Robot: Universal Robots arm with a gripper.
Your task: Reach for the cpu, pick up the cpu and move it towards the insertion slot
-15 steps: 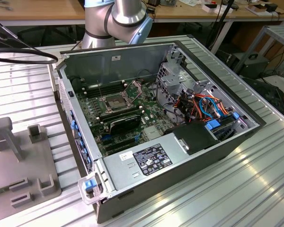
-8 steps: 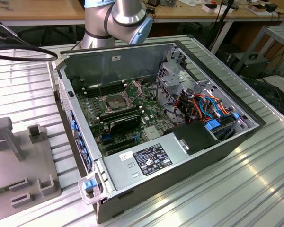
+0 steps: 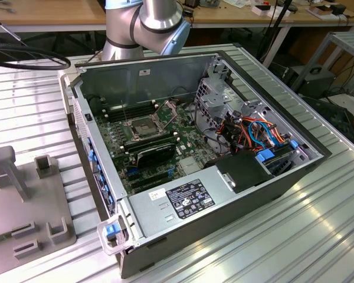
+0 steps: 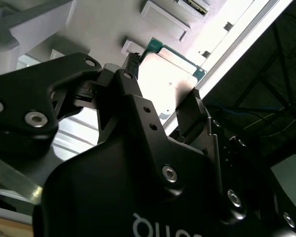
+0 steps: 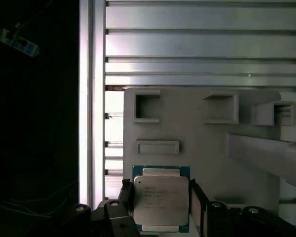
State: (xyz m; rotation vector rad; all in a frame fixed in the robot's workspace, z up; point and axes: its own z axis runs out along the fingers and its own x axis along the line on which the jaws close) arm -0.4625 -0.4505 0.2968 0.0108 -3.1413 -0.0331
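Over the grey fixture plate (image 5: 202,163), the end effector (image 5: 160,187) apparently grips the cpu (image 5: 161,202).

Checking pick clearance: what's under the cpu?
The grey fixture plate lies under the cpu in the first wrist view, with the gripper astride it. The chip covers the spot directly beneath, so a seat or gap there cannot be seen.

The arm (image 3: 143,25) is made of rounded silver-grey tubes with pale blue covers at the joints. The gripper (image 4: 164,75) is matte black and angular, with slim dark fingers (image 4: 191,112), silver hex-socket screws (image 4: 169,172) and white lettering across its body.
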